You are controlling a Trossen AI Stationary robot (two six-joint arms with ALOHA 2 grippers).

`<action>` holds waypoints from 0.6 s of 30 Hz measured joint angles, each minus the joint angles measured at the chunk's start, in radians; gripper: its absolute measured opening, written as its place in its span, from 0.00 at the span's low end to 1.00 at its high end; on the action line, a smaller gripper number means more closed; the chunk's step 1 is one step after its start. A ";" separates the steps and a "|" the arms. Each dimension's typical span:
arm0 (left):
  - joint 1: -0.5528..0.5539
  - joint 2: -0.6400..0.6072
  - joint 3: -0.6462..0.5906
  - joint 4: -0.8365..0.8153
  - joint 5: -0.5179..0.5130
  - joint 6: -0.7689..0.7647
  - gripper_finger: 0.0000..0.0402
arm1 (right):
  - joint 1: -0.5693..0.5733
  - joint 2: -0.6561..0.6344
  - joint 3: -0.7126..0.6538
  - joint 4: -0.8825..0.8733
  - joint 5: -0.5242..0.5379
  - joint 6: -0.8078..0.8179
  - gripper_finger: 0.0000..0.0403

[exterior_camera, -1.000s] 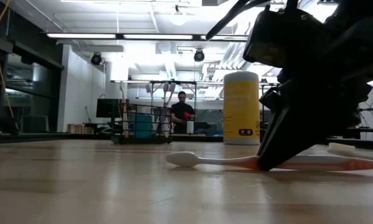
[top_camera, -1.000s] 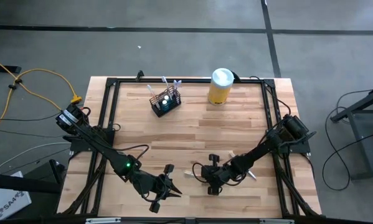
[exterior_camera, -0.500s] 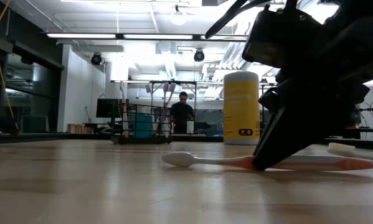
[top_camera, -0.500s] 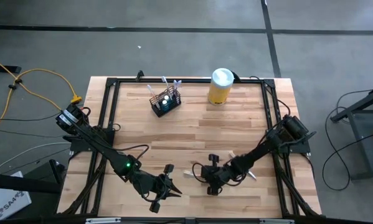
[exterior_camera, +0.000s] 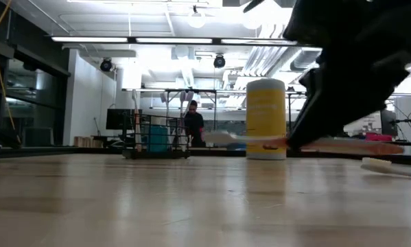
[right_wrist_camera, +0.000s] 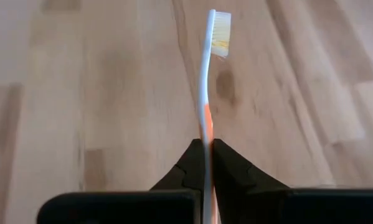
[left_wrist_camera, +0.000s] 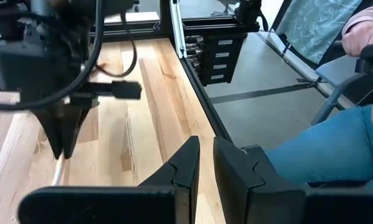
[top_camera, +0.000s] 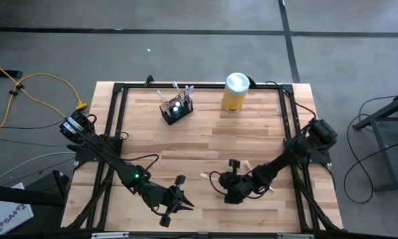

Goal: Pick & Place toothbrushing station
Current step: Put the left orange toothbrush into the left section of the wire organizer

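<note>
Jaws nearly together and empty, the left gripper (top_camera: pixel 175 201) waits raised near the surface's (top_camera: pixel 205 143) front edge. The wire holder (top_camera: pixel 177 109) stands far back. The right gripper (top_camera: pixel 233 192) pinches an orange-handled toothbrush (right_wrist_camera: pixel 208 74), apparently lifted clear.

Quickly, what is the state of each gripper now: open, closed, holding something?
Left gripper: nearly closed, holding nothing.
Right gripper: shut on the orange-and-white toothbrush, lifted off the table.

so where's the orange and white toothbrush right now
In the low view the orange and white toothbrush is off the wooden table, clamped in the right gripper, near the table's front right.
</note>
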State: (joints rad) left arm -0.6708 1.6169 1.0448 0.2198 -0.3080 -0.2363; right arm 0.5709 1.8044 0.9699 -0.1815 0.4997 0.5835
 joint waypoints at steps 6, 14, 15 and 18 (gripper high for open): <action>0.001 0.000 0.000 0.001 0.003 0.001 0.11 | 0.033 -0.066 0.002 -0.019 0.098 0.023 0.01; 0.017 0.000 0.000 0.021 0.003 0.001 0.11 | 0.099 -0.222 0.003 -0.045 0.369 0.018 0.01; 0.021 0.000 0.000 0.030 0.002 0.002 0.11 | 0.112 -0.243 0.003 -0.040 0.416 0.009 0.01; 0.031 0.000 0.000 0.065 -0.008 0.024 0.11 | 0.157 -0.294 0.003 0.006 0.537 -0.062 0.01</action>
State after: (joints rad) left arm -0.6403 1.6169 1.0449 0.2847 -0.3163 -0.2128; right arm 0.7280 1.5104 0.9731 -0.1752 1.0369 0.5217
